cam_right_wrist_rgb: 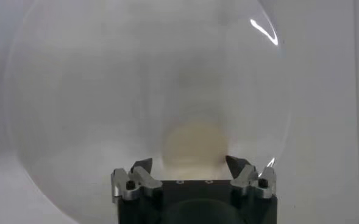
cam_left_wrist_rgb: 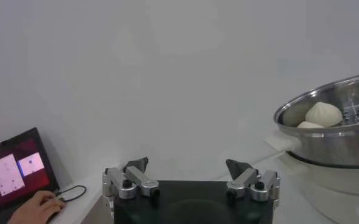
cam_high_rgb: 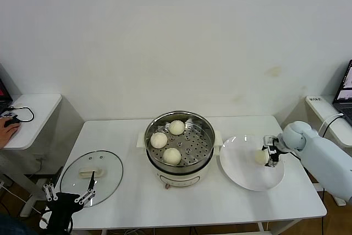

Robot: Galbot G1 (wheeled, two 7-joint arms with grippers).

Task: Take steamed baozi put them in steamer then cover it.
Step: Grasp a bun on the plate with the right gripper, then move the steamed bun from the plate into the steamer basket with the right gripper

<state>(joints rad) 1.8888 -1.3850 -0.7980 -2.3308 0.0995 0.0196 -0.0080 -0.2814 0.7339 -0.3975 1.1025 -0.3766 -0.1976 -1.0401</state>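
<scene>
Last baozi (cam_high_rgb: 261, 156) on plate (cam_high_rgb: 242, 177), 3 in steamer (cam_high_rgb: 204, 164).
Right pincer (cam_high_rgb: 269, 157) released, straddling the soft, light bun; pinch its sides gently. Left pincer (cam_high_rgb: 69, 195) released at 7 o'clock, near cover (cam_high_rgb: 107, 175).

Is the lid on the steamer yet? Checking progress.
No: the cover lies on the table left of the open steamer.

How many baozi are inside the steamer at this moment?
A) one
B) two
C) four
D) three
D: three baozi lie on the perforated tray of the steamer, while the fourth baozi is on the white plate, between the open fingers of the right claw.
</scene>
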